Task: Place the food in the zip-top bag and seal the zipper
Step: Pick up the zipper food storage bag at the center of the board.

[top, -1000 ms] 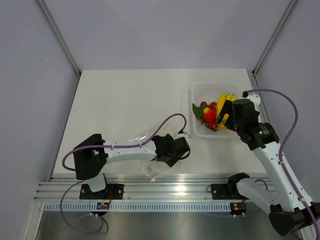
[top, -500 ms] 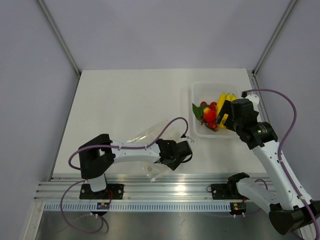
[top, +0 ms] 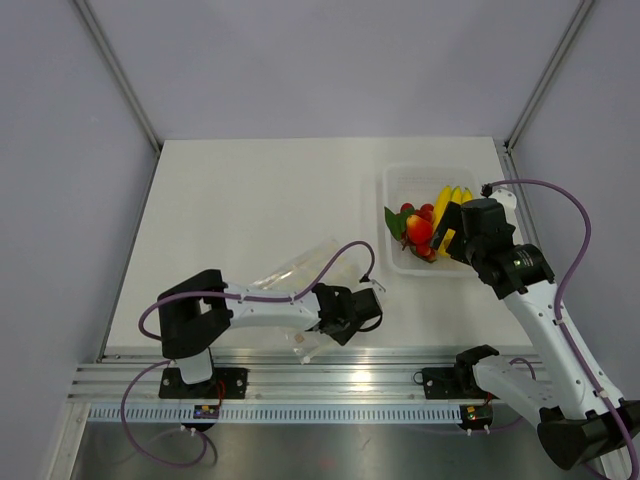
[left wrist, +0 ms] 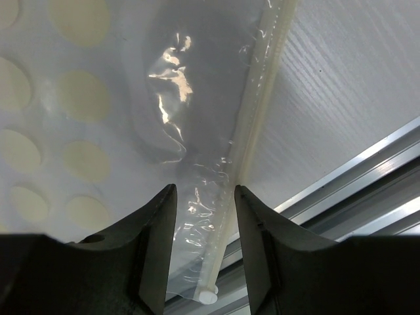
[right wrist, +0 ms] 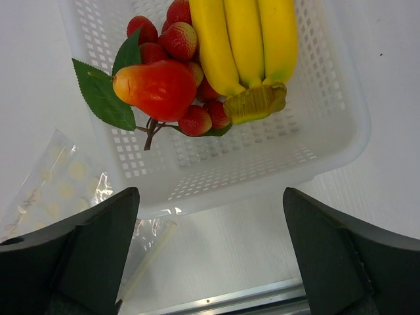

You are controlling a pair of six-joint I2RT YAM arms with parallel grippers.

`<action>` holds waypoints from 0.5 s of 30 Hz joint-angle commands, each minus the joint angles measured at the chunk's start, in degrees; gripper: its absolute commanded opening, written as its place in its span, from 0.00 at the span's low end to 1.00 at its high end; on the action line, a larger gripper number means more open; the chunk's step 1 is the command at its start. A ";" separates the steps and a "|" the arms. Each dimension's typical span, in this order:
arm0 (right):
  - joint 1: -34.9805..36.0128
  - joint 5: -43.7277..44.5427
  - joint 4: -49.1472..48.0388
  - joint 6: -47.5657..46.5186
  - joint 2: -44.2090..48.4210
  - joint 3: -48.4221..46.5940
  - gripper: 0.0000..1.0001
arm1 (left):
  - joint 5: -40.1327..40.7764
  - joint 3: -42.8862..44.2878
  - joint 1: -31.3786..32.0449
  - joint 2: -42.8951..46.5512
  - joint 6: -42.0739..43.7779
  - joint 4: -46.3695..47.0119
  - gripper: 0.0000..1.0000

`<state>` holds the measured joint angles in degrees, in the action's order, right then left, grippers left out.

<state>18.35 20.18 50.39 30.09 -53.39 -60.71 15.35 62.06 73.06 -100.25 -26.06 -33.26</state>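
The zip-top bag (top: 298,268) lies flat near the table's front edge, clear with pale dots (left wrist: 79,131). Its zipper (left wrist: 254,125) runs along the edge facing the rail. My left gripper (left wrist: 205,190) hangs low over that edge, jaws narrowly open, with the zipper and a crumpled bit of film between the fingers. The yellow bananas (right wrist: 246,39) and the red strawberries with green leaves (right wrist: 180,39) lie in the white perforated basket (right wrist: 315,157). My right gripper (right wrist: 210,262) is wide open and empty, above the basket's near wall. In the top view it (top: 445,235) is by the basket.
A red-orange pear-like fruit (right wrist: 157,88) rests on the strawberry cluster. The basket (top: 400,180) stands at the table's right. The aluminium rail (top: 330,385) runs just beyond the bag's zipper end. A bag corner (right wrist: 59,184) shows left of the basket.
My left gripper has shifted a little toward the near edge and settled over the bag's zipper edge. The right arm has barely moved.
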 commanded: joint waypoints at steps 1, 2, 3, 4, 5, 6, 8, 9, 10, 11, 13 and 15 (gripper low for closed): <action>-0.16 -0.59 -1.26 0.76 0.30 -0.11 0.99 | -0.94 -0.54 1.21 2.16 -0.83 2.14 0.45; -0.16 -0.59 -1.35 0.76 0.21 -0.11 0.99 | -1.11 -0.45 1.30 1.90 -0.83 2.06 0.45; -0.16 -0.59 -1.35 0.85 0.30 0.06 0.99 | -1.29 -0.28 1.47 1.29 -0.74 1.79 0.44; -0.16 -0.59 -1.26 0.94 0.30 0.06 1.00 | -1.38 -0.19 1.47 1.28 -0.57 1.79 0.44; -0.16 -0.50 -1.17 1.11 0.30 0.06 0.99 | -1.29 -0.19 1.39 0.59 -0.48 1.70 0.43; -0.16 -0.58 -1.17 1.03 0.39 0.06 0.99 | -0.94 -0.19 1.39 0.23 -0.65 1.44 0.43; -0.16 -0.59 -1.09 1.12 0.47 0.15 0.99 | 0.20 -0.27 1.39 -0.47 -0.74 1.09 0.39; -0.16 -0.59 -1.08 1.20 0.56 0.15 0.99 | 0.46 -0.62 1.39 -0.74 -0.83 1.17 0.38; -0.16 -0.59 -1.08 1.20 0.74 0.24 1.00 | 0.81 -0.71 1.39 -0.91 -0.83 1.26 0.36; -0.16 -0.59 -1.00 1.20 0.74 0.33 0.99 | 0.99 -0.80 1.30 -1.44 -0.83 1.26 0.33; -0.16 -0.59 -0.82 1.20 0.83 0.33 0.99 | 1.34 -1.06 1.30 -1.97 -1.01 1.09 0.32; -0.16 -0.59 -0.73 1.38 1.09 0.33 1.00 | 1.26 -1.15 1.30 -2.49 -1.09 1.44 0.28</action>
<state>18.35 19.88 50.39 30.74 -53.30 -60.66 15.22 61.76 74.30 -101.12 -26.57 -33.08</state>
